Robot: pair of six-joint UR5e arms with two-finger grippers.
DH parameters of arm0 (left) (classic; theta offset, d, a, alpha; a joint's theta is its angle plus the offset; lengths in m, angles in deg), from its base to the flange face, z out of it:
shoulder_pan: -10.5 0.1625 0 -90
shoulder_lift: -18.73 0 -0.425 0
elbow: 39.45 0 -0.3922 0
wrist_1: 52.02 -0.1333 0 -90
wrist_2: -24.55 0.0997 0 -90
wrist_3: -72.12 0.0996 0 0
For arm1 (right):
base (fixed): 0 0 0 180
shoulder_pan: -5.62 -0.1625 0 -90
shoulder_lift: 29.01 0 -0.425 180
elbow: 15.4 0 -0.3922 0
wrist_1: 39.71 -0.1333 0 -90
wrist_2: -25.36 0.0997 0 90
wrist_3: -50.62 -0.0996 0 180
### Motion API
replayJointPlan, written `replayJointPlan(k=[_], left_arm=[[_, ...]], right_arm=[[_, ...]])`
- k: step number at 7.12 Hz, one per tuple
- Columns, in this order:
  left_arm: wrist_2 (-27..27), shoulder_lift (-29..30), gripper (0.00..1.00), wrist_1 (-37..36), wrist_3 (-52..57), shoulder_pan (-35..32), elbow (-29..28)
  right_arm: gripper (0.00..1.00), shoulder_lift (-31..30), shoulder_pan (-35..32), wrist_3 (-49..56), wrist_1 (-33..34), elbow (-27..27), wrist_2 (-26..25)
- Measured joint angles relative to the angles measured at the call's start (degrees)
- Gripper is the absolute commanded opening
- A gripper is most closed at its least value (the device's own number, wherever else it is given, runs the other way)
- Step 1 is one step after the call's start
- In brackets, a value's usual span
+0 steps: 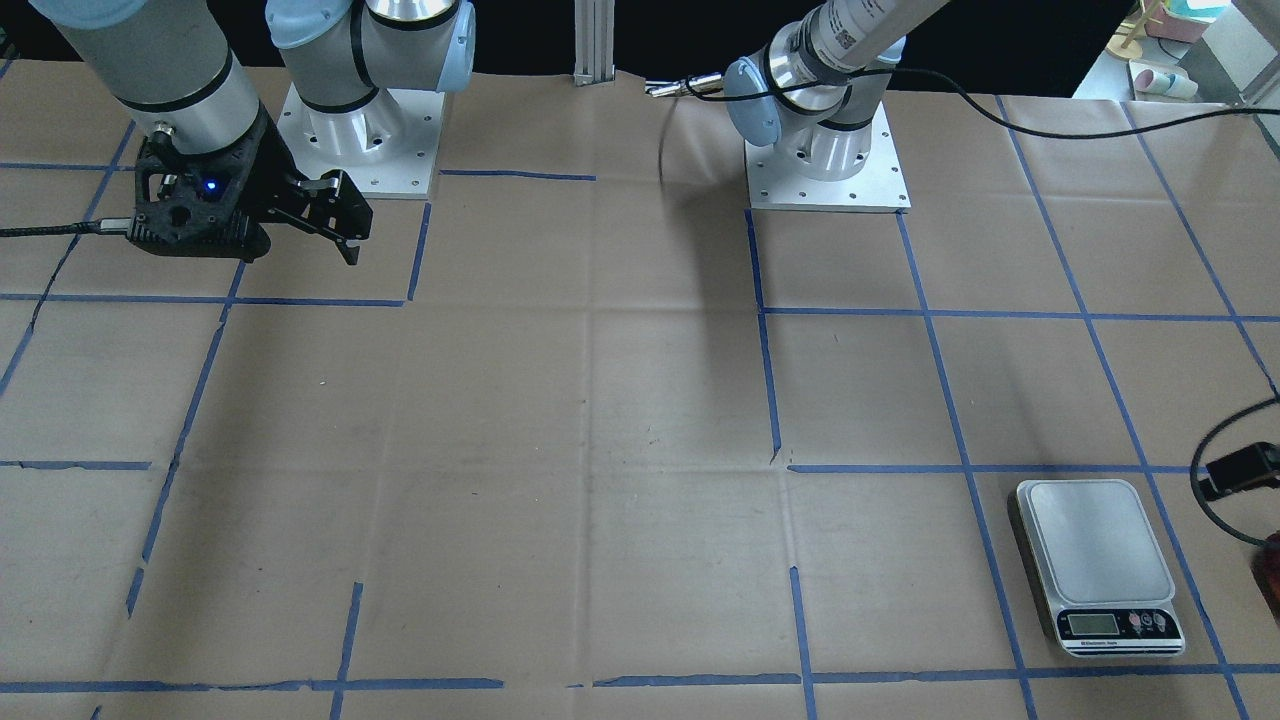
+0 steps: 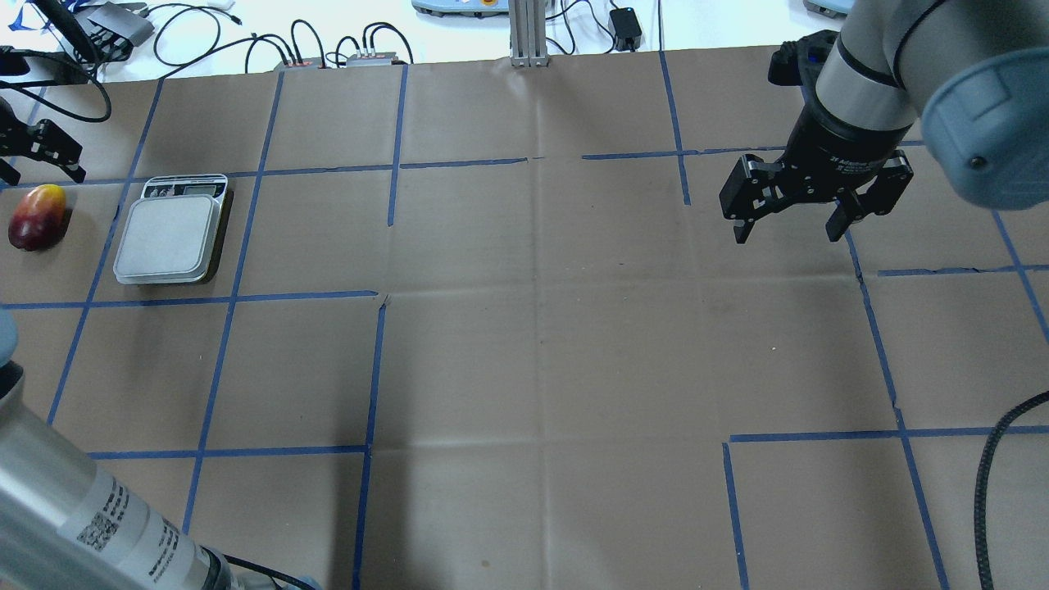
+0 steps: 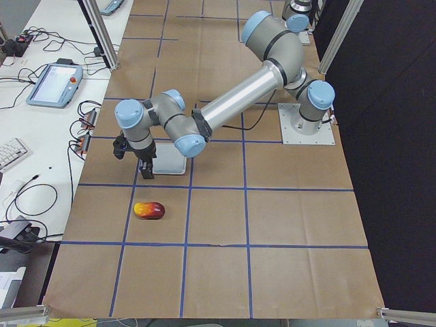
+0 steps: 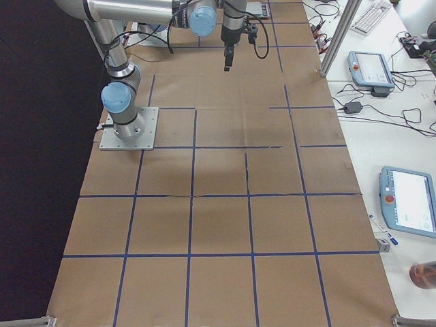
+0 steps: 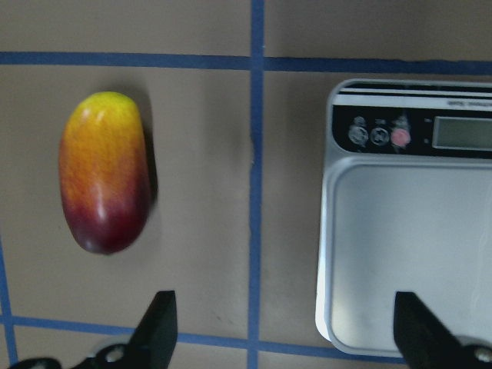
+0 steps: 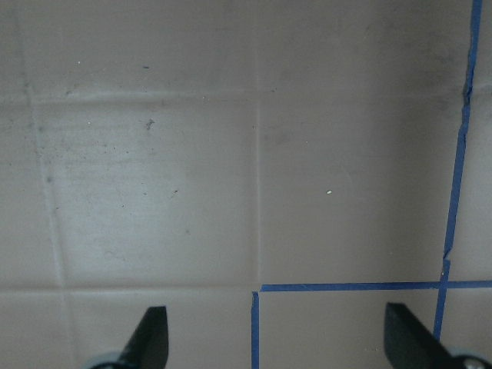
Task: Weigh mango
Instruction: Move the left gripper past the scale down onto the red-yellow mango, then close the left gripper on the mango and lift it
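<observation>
Brown paper covers the table (image 2: 524, 369), gridded with blue tape. Mango (image 5: 106, 171) lies on its side on the paper, just beside the scale (image 5: 407, 223) but not touching it, with one tape line (image 5: 256, 192) running between them. Its yellow end points the same way as the scale's display end. Left gripper (image 5: 284, 330) hangs above that line, between mango and scale, fingers wide apart. Right gripper (image 2: 787, 233) is well apart at the table's other side, fingers also spread, above paper.

My desk (image 2: 524, 344) has matt brown paper on it; the mango (image 5: 106, 173) is smooth and glossy; the scale (image 5: 411, 246) has a dull metal top.
</observation>
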Motion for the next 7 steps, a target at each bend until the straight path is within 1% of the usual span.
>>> replayJointPlan(k=[2, 3, 4, 5, 6, 7], left_arm=[[-0.1, 8.8, 0.99, -0.1, 2.3, 2.8, -9.1], [-0.3, 12.7, 0.79, 0.0, 3.0, 3.7, -12.7], [-1.4, 15.9, 0.38, 0.3, 3.3, 4.5, -15.1], [-2.9, 17.7, 0.1, 0.8, 3.5, 5.0, -16.2], [-3.4, 18.4, 0.0, 1.4, 3.6, 5.3, -16.6], [-3.4, 17.9, 0.0, 2.9, 3.4, 5.2, -16.4]], right_arm=[[1.0, 0.0, 0.0, 0.0, 0.0, 0.0, 0.0], [1.0, 0.0, 0.0, 0.0, 0.0, 0.0, 0.0], [1.0, 0.0, 0.0, 0.0, 0.0, 0.0, 0.0], [1.0, 0.0, 0.0, 0.0, 0.0, 0.0, 0.0], [1.0, 0.0, 0.0, 0.0, 0.0, 0.0, 0.0], [1.0, 0.0, 0.0, 0.0, 0.0, 0.0, 0.0]])
